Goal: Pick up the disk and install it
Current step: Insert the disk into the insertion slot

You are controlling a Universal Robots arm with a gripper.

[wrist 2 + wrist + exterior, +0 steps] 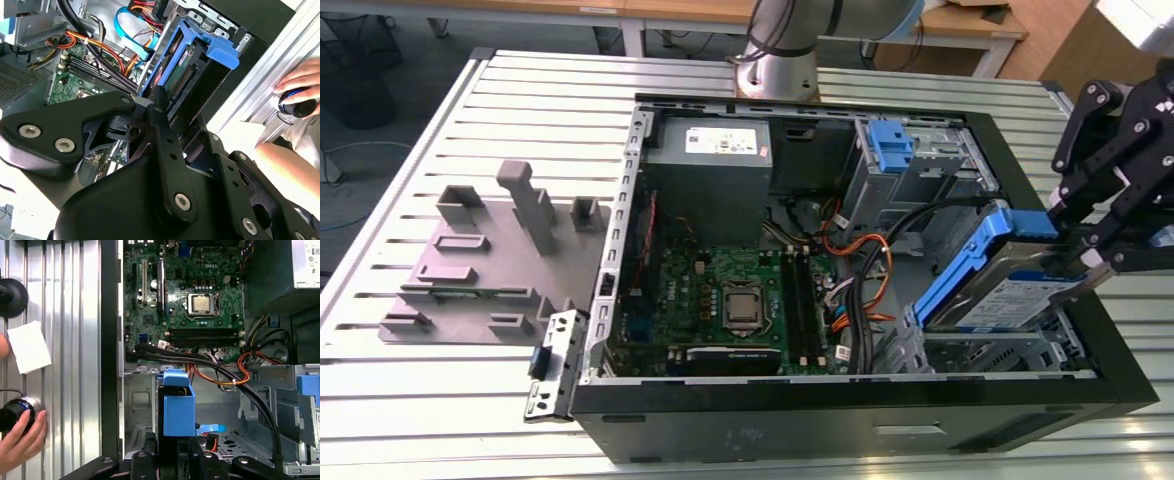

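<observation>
At right centre of the exterior view, the gripper [1078, 262] has its jaws closed on the disk [998, 288]. The disk is tilted, blue caddy uppermost, over the lower-right bay of the open case [854, 432].

Silver disk [1007, 290], white-blue label on face, blue caddy around edges. Tilted steeply, blue tab end raised, over drive bay [987, 352] at exterior view's right.
</observation>
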